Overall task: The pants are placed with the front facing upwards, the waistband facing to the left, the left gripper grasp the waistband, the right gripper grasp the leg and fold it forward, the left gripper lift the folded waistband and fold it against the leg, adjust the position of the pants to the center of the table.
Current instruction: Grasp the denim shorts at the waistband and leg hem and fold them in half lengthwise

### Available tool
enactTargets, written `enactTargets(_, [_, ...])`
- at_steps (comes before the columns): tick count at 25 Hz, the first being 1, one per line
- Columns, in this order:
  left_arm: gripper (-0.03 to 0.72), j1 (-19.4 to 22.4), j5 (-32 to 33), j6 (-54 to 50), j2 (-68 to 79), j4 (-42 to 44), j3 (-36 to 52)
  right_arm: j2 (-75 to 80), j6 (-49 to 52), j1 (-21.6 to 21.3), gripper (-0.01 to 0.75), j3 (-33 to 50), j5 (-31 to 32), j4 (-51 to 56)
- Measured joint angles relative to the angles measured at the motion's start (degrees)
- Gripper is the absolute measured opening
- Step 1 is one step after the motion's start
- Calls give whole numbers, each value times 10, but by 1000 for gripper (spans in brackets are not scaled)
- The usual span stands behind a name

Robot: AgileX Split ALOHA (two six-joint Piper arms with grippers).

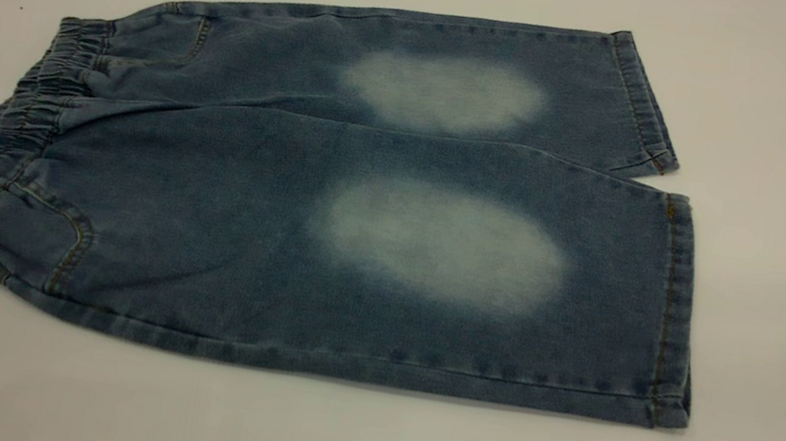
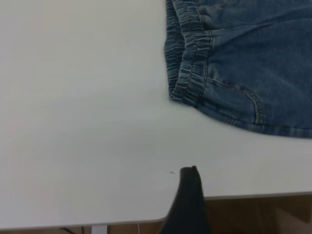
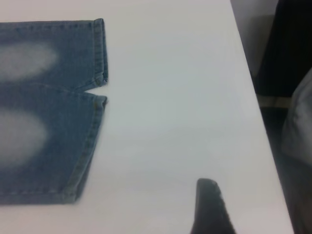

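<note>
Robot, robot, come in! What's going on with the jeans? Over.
Left gripper and right gripper off the cloth, holding nothing. Pants flat, unfolded, waistband left. Nothing in the way.

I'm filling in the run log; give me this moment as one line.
pants: flat, unfolded, front up | waistband: left | left gripper: off pants | right gripper: off pants | fold: not begun

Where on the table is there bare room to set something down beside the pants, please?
The table lies bare right of the leg hems, left of the waistband, and in a strip along its near edge below the pants. The middle is taken by the pants, spread flat.
</note>
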Motion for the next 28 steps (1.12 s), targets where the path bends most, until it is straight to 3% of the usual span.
enactTargets(4, [570,0,-25,-25,30,0,-16,75,-10,0,378,-13,-21,32])
enactTargets(10, [570,0,-112,-53,226,0,-55,274,-74,0,393,-31,-143,117])
enactTargets(18, [570,0,-219,-108,492,0,-75,518,-245,0,471,-31,-282,264])
enactTargets(24, [570,0,-295,-130,652,0,-78,651,-333,0,476,-33,-304,397])
enactTargets(28, [570,0,-312,-139,745,0,-100,708,-423,0,476,-33,-318,502])
